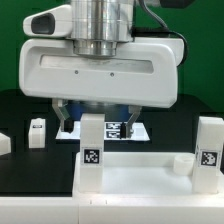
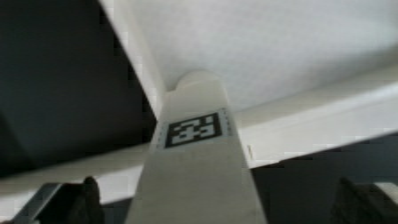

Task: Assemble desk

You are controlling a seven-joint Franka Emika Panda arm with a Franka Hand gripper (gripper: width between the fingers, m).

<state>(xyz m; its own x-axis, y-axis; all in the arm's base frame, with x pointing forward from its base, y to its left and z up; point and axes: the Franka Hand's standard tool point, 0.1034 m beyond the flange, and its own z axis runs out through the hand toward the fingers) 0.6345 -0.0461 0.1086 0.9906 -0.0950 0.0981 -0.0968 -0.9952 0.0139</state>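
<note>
Claw (image 2: 217, 203) of robot arm hangs wide open over desk top (image 1: 150, 185). Its fingers (image 2: 68, 203) sit either side of upright white leg (image 2: 196, 150), w/ clear gaps, nothing gripped. Leg carries b&w tag and stands on desk top near its corner at exterior view's left. Second leg (image 1: 208, 148), also tagged, stands upright at corner on exterior view's right. Loose leg (image 1: 38, 131) sits apart on black table (image 1: 20, 105), at exterior view's left. Marker board (image 1: 125, 130) lies flat behind claw.
</note>
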